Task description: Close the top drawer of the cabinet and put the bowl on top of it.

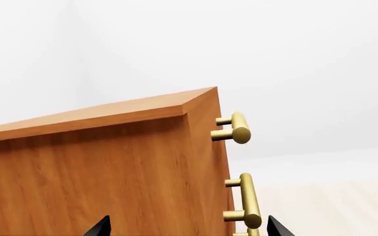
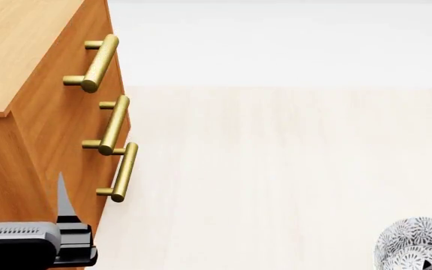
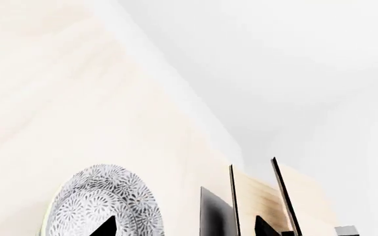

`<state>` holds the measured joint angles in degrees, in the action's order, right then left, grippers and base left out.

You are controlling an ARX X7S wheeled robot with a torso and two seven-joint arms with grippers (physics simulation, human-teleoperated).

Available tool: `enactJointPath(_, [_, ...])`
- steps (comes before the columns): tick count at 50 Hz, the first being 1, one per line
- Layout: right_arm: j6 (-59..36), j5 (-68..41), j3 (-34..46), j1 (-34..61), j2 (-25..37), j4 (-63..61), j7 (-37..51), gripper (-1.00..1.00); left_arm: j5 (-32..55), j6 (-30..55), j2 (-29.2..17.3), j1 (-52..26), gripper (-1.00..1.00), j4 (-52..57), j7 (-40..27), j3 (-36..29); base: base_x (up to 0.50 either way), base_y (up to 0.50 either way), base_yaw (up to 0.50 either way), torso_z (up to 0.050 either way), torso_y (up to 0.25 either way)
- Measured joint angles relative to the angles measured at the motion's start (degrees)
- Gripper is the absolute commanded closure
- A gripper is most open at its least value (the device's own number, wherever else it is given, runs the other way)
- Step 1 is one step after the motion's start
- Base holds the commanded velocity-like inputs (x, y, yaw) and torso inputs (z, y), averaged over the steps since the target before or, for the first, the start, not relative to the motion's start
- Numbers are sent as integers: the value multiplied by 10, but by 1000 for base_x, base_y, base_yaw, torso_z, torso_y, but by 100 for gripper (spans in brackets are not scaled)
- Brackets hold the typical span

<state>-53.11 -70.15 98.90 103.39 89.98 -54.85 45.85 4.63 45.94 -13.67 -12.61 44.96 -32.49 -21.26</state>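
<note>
Standing flush with the two drawers under it, the top drawer (image 2: 66,67) of the cabinet (image 2: 13,50) looks pushed in; its brass bar handle (image 2: 96,62) sticks out from the front in line with the middle handle (image 2: 113,125) and the lowest handle (image 2: 122,171). The flat wooden top of the cabinet carries nothing in the part that shows.

Seen from the left wrist camera, the left gripper (image 1: 189,228) points at the cabinet's side panel, near the front corner. Its two dark fingertips stand well apart, so the jaws are spread and hold nothing; the second handle lies between them, farther ahead, and the top handle sits beyond that. From the head camera one dark fingertip (image 2: 63,197) rises in front of the side panel, just short of the lowest handle; whether it touches the wood I cannot tell.

The bowl (image 2: 415,244), white with a dark floral pattern, sits on the pale floor (image 2: 276,169), well away from the cabinet. In the right wrist camera the right gripper (image 3: 185,227) has its fingertips spread too, with nothing between them. One tip overlaps the bowl's patterned wall at the picture's edge; contact cannot be judged. Ahead of the other tip stand pale slanted boards (image 3: 258,201) with dark edges.
</note>
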Motion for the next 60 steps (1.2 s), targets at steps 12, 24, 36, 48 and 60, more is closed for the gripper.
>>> enactJointPath(12, [38,52,35,-41,0,12,-8,-100,2,-1,-1,0,-100,-1,-3,-2,0,0,0,0,0])
enactJointPath(24, [87,105,71,-80,0,37,-19,-100,4,-1,-2,-2,-100,-2,-6,-4,0,0,0,0,0])
enactJointPath(36, [130,150,98,-111,0,62,-35,-100,6,1,-4,-3,-100,-1,-8,-5,0,0,0,0,0])
enactJointPath(48, [169,184,119,-135,0,87,-50,-100,8,2,-5,-4,-100,0,-11,-7,0,0,0,0,0])
enactJointPath(60, [200,205,135,-156,-6,111,-55,-100,10,1,-6,-5,-100,-2,-14,-10,0,0,0,0,0])
